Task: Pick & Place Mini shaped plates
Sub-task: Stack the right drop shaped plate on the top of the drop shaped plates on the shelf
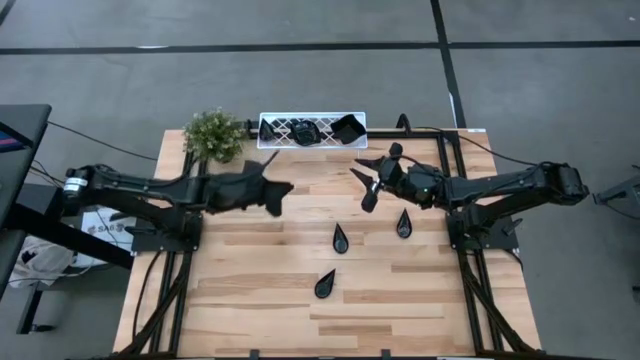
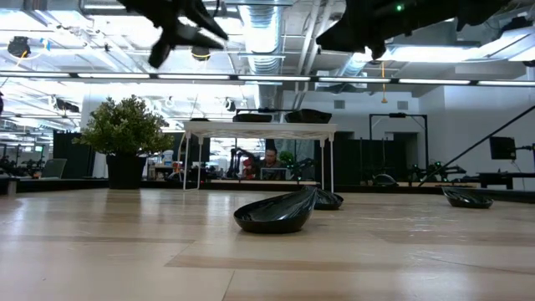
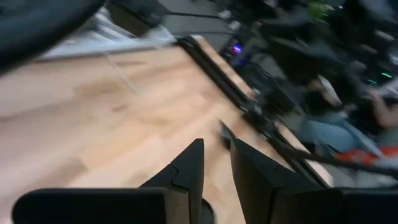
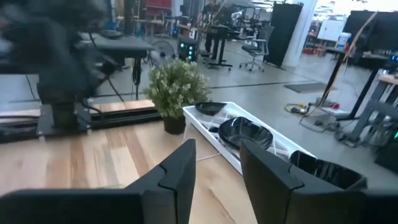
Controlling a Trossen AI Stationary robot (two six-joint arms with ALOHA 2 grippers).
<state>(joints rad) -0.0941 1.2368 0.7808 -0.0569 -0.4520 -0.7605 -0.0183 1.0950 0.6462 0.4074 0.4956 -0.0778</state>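
Left end effector [image 1: 275, 190] raised above the wooden tabletop [image 1: 250, 290], fingers narrowly apart and empty, right end effector [image 1: 368, 180] likewise aloft, narrow gap, holding nothing, three teardrop plates [image 1: 340, 238] lying mid-tabletop, more black plates in the white lattice tray [image 1: 312, 131] beside the potted plant [image 1: 214, 135].

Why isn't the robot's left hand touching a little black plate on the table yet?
Apart. The low view shows the left gripper hanging high above the nearest mini plate, with plenty of empty air between them.
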